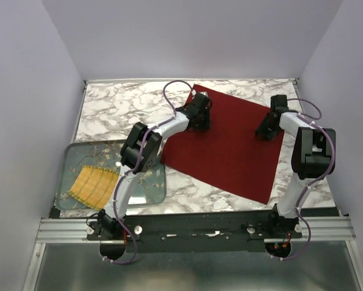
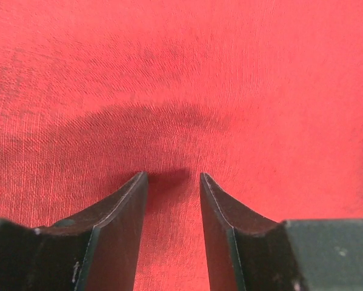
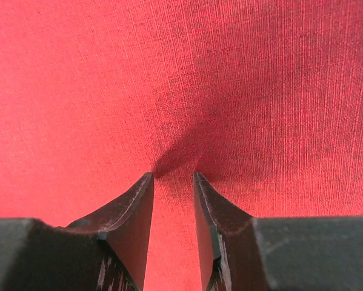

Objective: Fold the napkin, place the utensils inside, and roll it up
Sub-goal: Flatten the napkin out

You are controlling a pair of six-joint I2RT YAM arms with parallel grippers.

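Burgundy cloth dominates the top external view: the napkin (image 1: 229, 151) lies spread flat on the marble desk (image 1: 120, 109), turned so that its corners point away, near, left and right. The left end effector (image 1: 200, 115) is down on the cloth near the far corner. The right end effector (image 1: 266, 128) is down on it near the right-hand corner, well apart from the left one. At the left of the desk sits a glass tray (image 1: 72, 159) with a yellow woven mat (image 1: 95, 185) in it, its right edge reached by the napkin's left corner.

In the left wrist view the napkin (image 2: 181, 73) fills the whole picture. The left end effector (image 2: 174, 176) is partly open, its dark fingers (image 2: 123, 212) standing a moderate gap apart with the tips at the cloth. The fabric between them looks smooth, and a curved shadow lies just beyond the tips. It grips nothing.

The right wrist view is likewise all napkin (image 3: 108, 79), its weave plainly visible. The right end effector (image 3: 173, 176) is also parted, by a slightly narrower gap. Its tips press into the cloth, which puckers into a short dark crease running away from the gap. Cloth shows between the fingers but is not clamped.
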